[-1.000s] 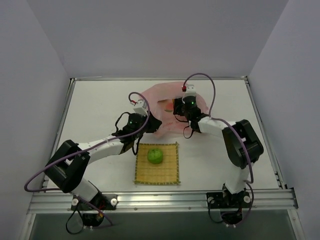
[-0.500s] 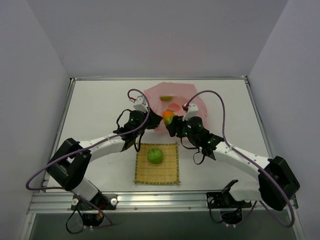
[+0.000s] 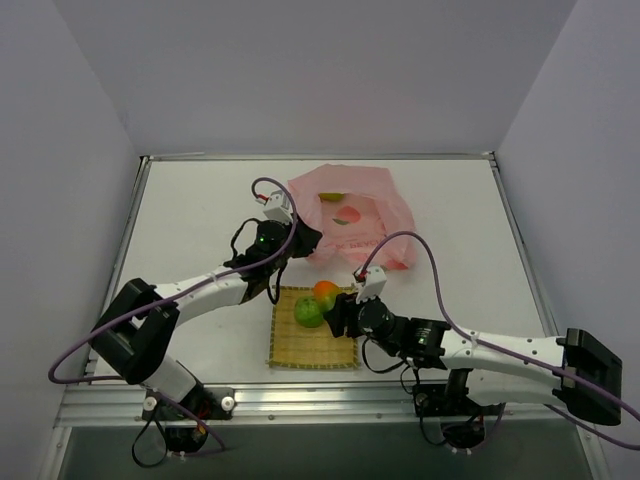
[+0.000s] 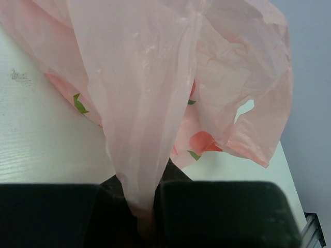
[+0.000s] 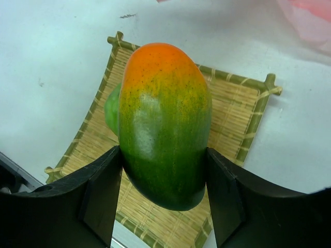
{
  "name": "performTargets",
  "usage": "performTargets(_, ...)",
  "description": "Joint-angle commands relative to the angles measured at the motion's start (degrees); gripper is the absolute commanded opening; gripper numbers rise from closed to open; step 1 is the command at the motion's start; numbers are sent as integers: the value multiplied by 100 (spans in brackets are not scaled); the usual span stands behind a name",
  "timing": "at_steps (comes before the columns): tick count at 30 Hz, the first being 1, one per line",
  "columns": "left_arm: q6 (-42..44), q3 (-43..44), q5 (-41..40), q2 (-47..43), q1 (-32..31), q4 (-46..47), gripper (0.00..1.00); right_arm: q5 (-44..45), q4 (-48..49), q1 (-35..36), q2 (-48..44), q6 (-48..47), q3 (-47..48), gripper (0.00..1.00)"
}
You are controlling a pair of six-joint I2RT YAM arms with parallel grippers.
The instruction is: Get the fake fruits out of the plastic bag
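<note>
The pink plastic bag (image 3: 350, 215) lies at the back of the table, with a yellow-green fruit (image 3: 333, 196) showing at its far opening. My left gripper (image 3: 303, 238) is shut on a pinched fold of the bag (image 4: 147, 119). My right gripper (image 3: 335, 305) is shut on the green-and-orange mango (image 5: 164, 121), held above the bamboo mat (image 5: 235, 113). The mango (image 3: 325, 291) hangs just right of the round green fruit (image 3: 308, 312), which sits on the mat and peeks out behind the mango (image 5: 111, 108) in the right wrist view.
The square bamboo mat (image 3: 340, 350) lies near the front edge between the two arm bases. The right arm stretches low along the front of the table. White walls enclose the table on three sides.
My right gripper has pulled the mango out of the bag and carried it toward the front, to above the mat. The left gripper stays clamped on the bag.
</note>
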Motion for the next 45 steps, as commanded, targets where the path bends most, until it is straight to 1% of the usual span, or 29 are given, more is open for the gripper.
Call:
performTargets(1,-21,-86,-69,-359,49,112,2,1265,19,395,146,567,-16,23)
performTargets(9,67,-165,-69,-473,49,41,2,2020,71,510,779,620,124,22)
performTargets(12,84,-192,-68,-473,49,41,2,2109,150,510,937,603,151,23)
performTargets(18,76,-262,-69,-473,49,94,2,1600,633,545,1473,576,230,24)
performTargets(21,76,-297,-69,-500,49,85,2,1617,573,606,1632,602,300,28)
performTargets(24,93,-350,-69,-552,49,76,2,1626,476,624,1536,533,335,55)
performTargets(25,93,-358,-69,-570,49,76,2,1635,406,616,1396,515,379,71)
performTargets(26,93,-367,-69,-587,49,76,2,1635,283,615,1291,436,405,76)
performTargets(28,102,-402,-69,-605,49,76,2,1644,142,607,949,322,467,82)
performTargets(29,93,-411,-69,-623,49,76,2,1635,-6,589,816,243,545,82)
performTargets(32,85,-429,-69,-640,49,103,2,1547,-166,475,385,-21,686,78)
performTargets(33,85,-438,-69,-649,49,103,2,1373,-166,405,315,-169,722,77)
performTargets(36,76,-438,-69,-667,49,112,2,1222,-157,-60,243,-346,871,59)
performTargets(37,67,-438,-69,-667,41,112,2,1178,-148,-218,287,-451,924,47)
performTargets(38,67,-446,-69,-693,40,112,2,1143,-18,-533,427,-522,968,41)
performTargets(39,58,-455,-69,-702,40,120,2,1082,105,-666,506,-592,1055,32)
performTargets(41,41,-464,-60,-746,32,129,3,1055,491,-913,849,-786,1152,25)
performTargets(43,-3,-464,-7,-789,23,147,2,889,773,-1238,1269,-882,1353,21)
performTargets(45,-12,-420,107,-807,-21,147,2,722,1405,-1580,1578,-909,1434,20)
